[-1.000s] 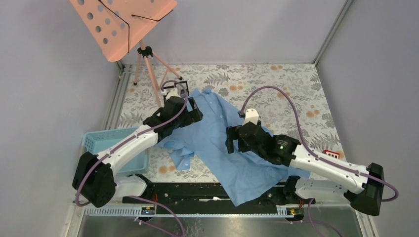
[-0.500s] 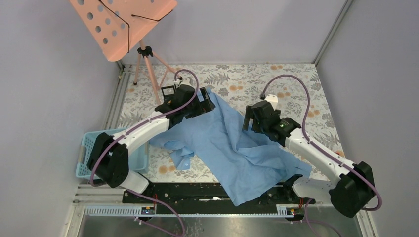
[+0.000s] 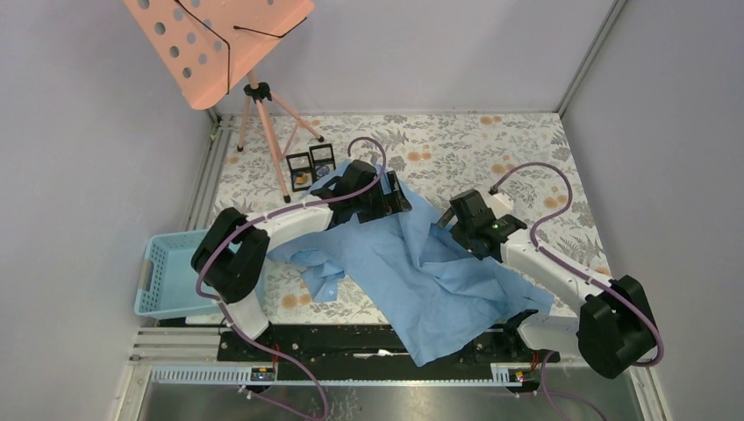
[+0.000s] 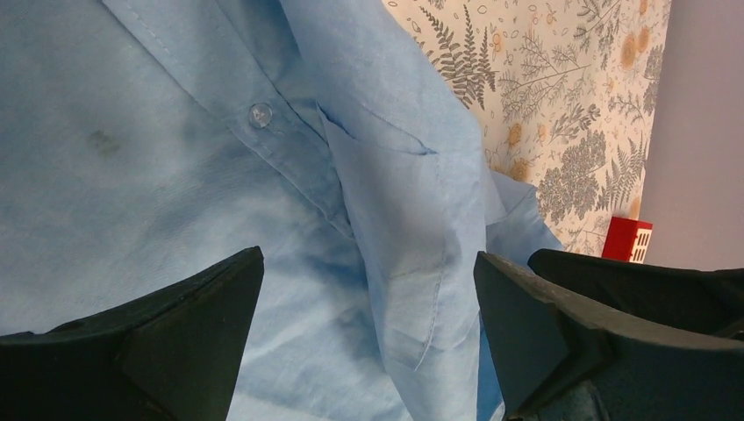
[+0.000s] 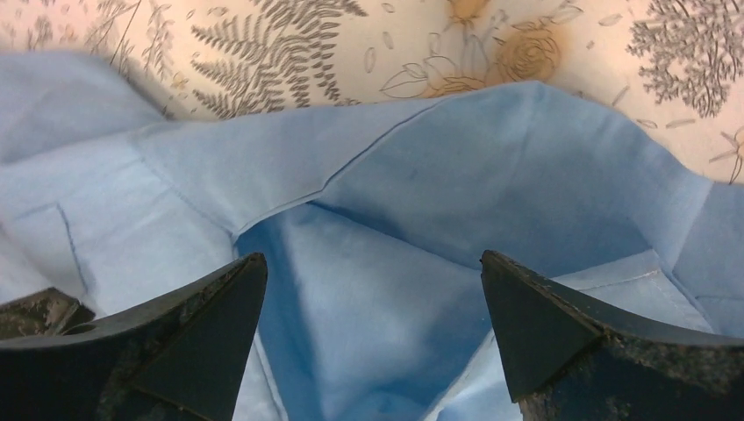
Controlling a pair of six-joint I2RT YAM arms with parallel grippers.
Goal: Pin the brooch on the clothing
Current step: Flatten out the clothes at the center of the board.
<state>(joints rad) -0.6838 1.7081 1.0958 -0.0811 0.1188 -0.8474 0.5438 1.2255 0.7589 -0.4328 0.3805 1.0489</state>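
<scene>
Starting from the shirt (image 3: 412, 272), we find it crumpled across the middle of the bench (image 3: 518, 149), its collar end toward the upper left of the overhead frame and its lower end draped over the rail at the bottom. No brooch shows anywhere on the cloth; the left wrist view gives only a clear button (image 4: 260, 115) and the pocket (image 4: 395, 210). The left fingers (image 4: 193, 324) are spread wide just above the fabric near the collar and hold nothing. The right fingers (image 5: 544, 333), at the folded right edge of the shirt, are also spread and empty. Just beyond the collar sit two small black cases (image 3: 311, 166); one shows something orange, perhaps the brooch, but it is too small to tell. Farther out are a blue basket (image 3: 167, 254) at left and a pink music stand (image 3: 219, 44) at upper left. We judge the task barely begun: fetching the brooch and pinning it both remain.
</scene>
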